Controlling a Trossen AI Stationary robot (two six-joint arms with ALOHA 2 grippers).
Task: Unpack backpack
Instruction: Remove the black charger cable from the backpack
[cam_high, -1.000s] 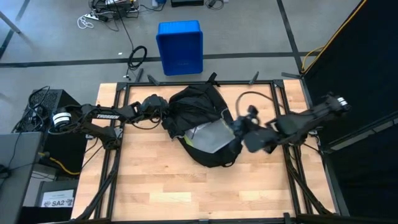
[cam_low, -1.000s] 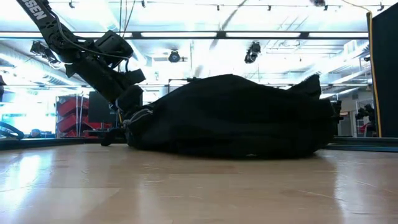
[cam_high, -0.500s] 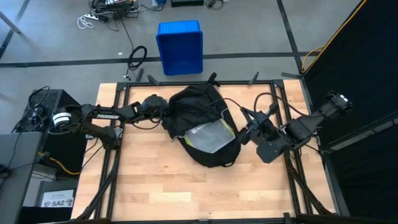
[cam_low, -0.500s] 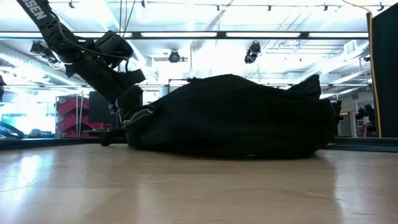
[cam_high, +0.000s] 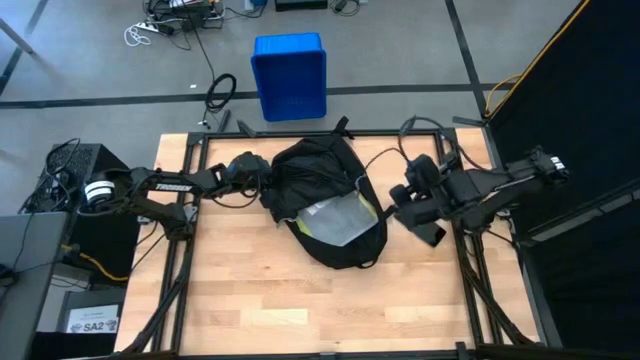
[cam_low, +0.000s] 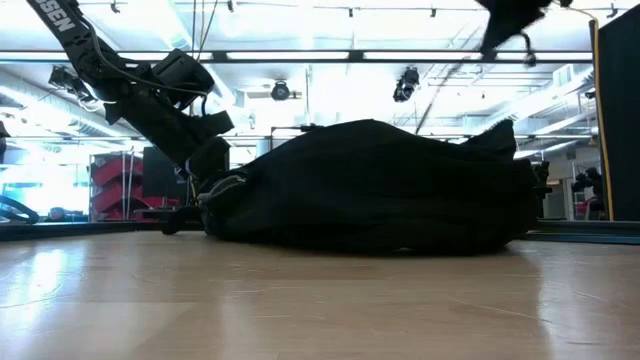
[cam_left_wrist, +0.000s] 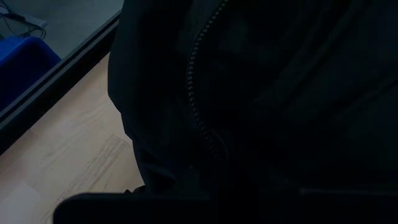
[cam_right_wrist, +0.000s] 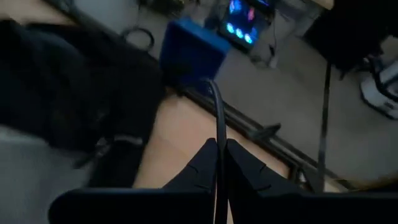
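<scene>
The backpack (cam_high: 322, 200) is black all over, with a pale grey panel (cam_high: 335, 218) showing at its open mouth and a thin yellow-green edge beside it. The table (cam_high: 250, 290) is light wood with visible grain, framed in black. At twelve o'clock sits a bright blue bin (cam_high: 289, 75) (plain, no pattern). Both arms are dark, the left one lettered in white.

The backpack (cam_left_wrist: 261, 93) hides the left gripper's tips, and its grey contents (cam_high: 335, 216) are perhaps too small to identify.
</scene>
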